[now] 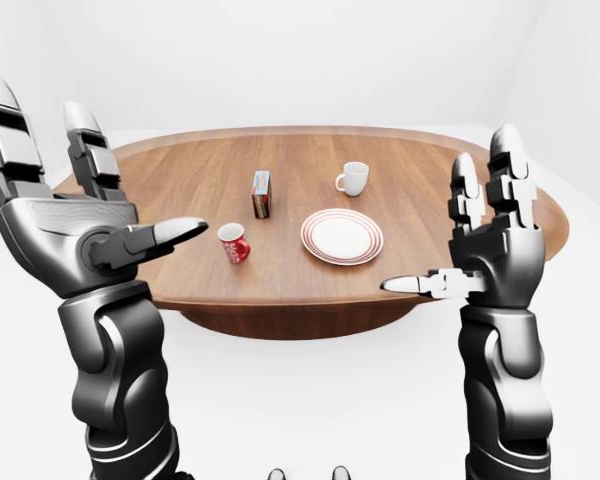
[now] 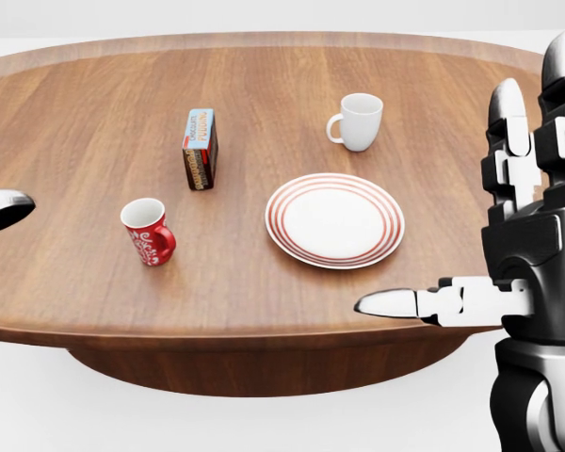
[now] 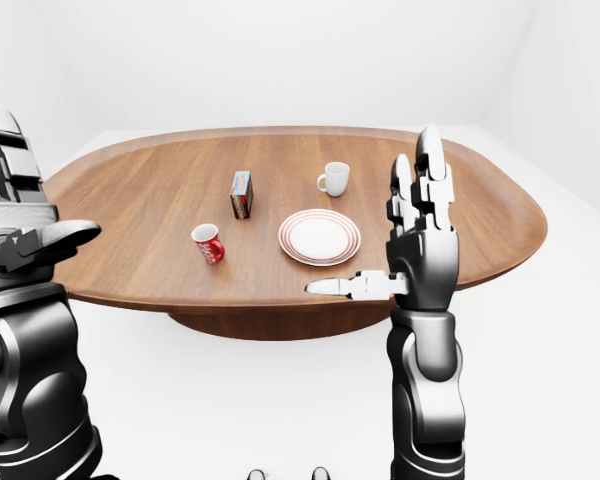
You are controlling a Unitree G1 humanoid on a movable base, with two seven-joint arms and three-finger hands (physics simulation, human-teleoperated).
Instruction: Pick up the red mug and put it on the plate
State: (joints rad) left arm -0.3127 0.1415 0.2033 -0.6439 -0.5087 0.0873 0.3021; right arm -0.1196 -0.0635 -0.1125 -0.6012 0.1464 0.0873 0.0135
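Note:
The red mug [image 2: 148,232] with white swirls stands upright on the wooden table [image 2: 94,104], handle turned to the right, left of the red-rimmed white plate [image 2: 334,219]. My left hand [image 1: 100,170] is raised at the left of the left-eye view, open, palm inward, well short of the mug; in the head view only its thumb tip shows at the left edge. On the right of the head view my right hand [image 2: 457,202] is held up, open and empty, fingers pointing up, thumb stretched toward the plate's near rim.
A white mug [image 2: 360,121] stands above the plate in the head view. A small upright box [image 2: 200,149] stands above the red mug. The table's rounded near edge [image 2: 264,334] lies between my hands and the objects.

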